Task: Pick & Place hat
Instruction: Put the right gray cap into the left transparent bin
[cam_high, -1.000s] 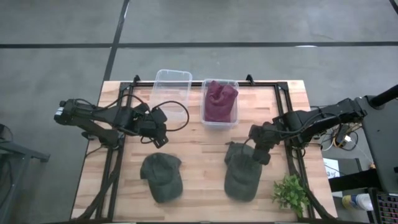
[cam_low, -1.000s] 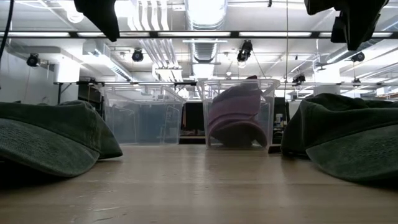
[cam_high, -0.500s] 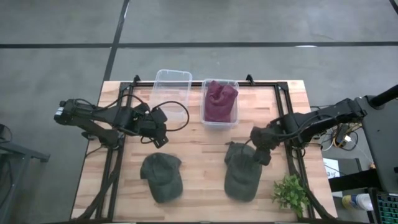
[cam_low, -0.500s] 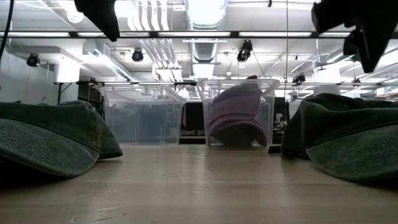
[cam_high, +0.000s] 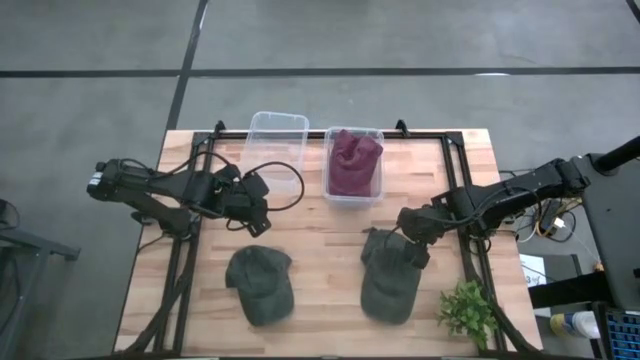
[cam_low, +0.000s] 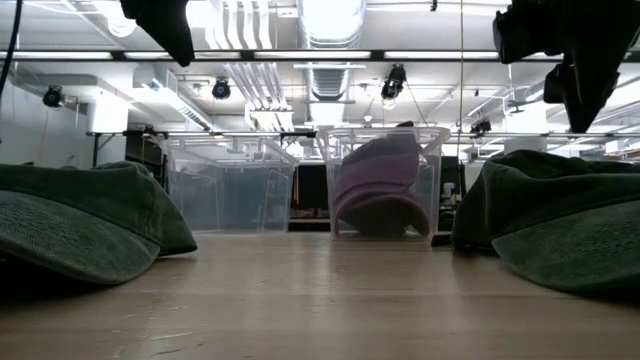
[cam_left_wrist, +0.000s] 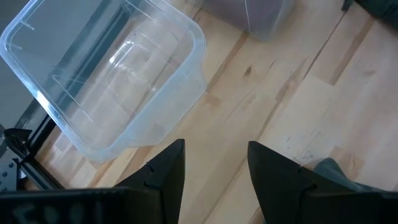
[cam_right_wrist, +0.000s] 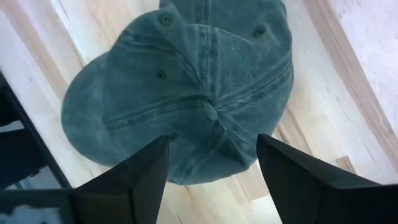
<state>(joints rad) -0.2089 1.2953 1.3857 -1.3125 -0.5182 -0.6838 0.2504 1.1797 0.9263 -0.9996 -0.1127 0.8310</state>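
Note:
Two dark green hats lie crown up on the wooden table: the left hat and the right hat. A maroon hat fills the right clear bin. My right gripper hangs open just above the far part of the right hat, one finger over each side of its crown, touching nothing. My left gripper waits open, high above the table beyond the left hat.
An empty clear bin stands left of the filled one at the far edge. A small green plant sits at the near right corner. Bare wood lies between the two green hats.
My right gripper has opened its fingers and come down a little over the right green hat. The hats lie as before.

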